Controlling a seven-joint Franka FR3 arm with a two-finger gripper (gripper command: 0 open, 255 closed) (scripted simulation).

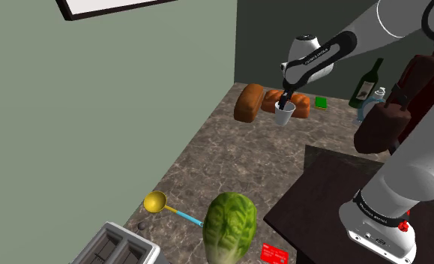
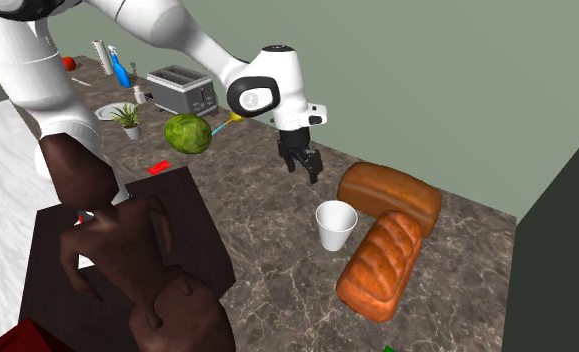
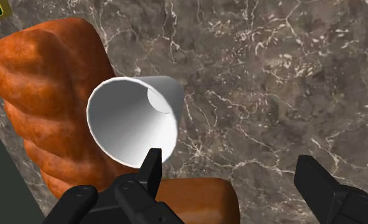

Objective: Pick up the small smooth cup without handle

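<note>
A bread loaf (image 3: 42, 95) is lying just beside the white cup (image 3: 133, 121), which is standing upright on the marbled bench (image 3: 271, 76). Your jaws are hanging released above it. One finger (image 3: 152, 167) is sitting over the cup's rim and the other (image 3: 322, 186) over bare bench, so you are needing to shift toward the loaf.

Open pincer (image 2: 308, 172), tips downward.

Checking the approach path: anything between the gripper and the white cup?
No. In the second exterior view the stretch from gripper to cup is bare marbled countertop.
</note>
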